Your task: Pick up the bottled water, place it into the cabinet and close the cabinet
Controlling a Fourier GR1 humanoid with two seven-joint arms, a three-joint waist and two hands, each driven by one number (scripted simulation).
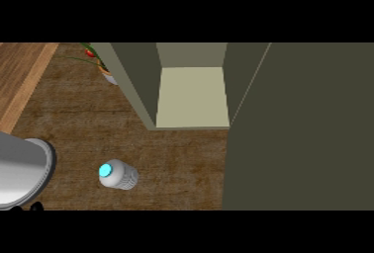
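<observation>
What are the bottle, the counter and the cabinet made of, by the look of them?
Bottle: probably plastic, pale and ribbed on its side, with a smooth, bright cyan cap. Counter: looks like wood, brown with a streaky, matt grain. Cabinet: flat olive panels with no grain or shine, so painted board or metal; I cannot tell which. Its inside shelf is paler cream.

White bottled water (119, 176) (turquoise cap), olive-green cabinet (191, 94).
</observation>
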